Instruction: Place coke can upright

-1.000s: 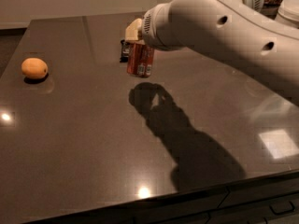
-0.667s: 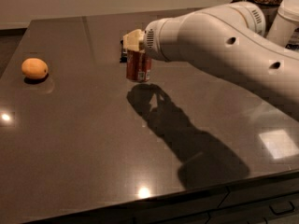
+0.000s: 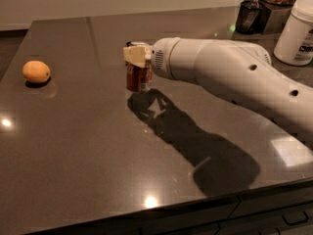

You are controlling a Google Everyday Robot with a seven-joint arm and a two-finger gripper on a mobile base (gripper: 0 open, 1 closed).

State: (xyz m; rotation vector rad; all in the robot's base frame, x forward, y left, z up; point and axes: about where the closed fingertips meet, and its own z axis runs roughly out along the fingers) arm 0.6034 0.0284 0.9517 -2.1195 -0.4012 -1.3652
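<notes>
The coke can [image 3: 139,78] is a small red can standing upright near the middle of the dark table [image 3: 88,151]. Its base is at or just above the surface. My gripper [image 3: 137,57] comes in from the right on a thick white arm [image 3: 230,77]. It is shut on the can's upper part from the side. The can's top end shows just above the gripper's finger.
A round orange fruit [image 3: 36,72] lies at the left of the table. A white jar [image 3: 297,31] and a dark container [image 3: 249,16] stand at the back right. The table's front edge [image 3: 146,214] runs along the bottom.
The gripper has moved down and slightly left with the can, bringing it lower towards the table. The arm now reaches in lower and flatter.
</notes>
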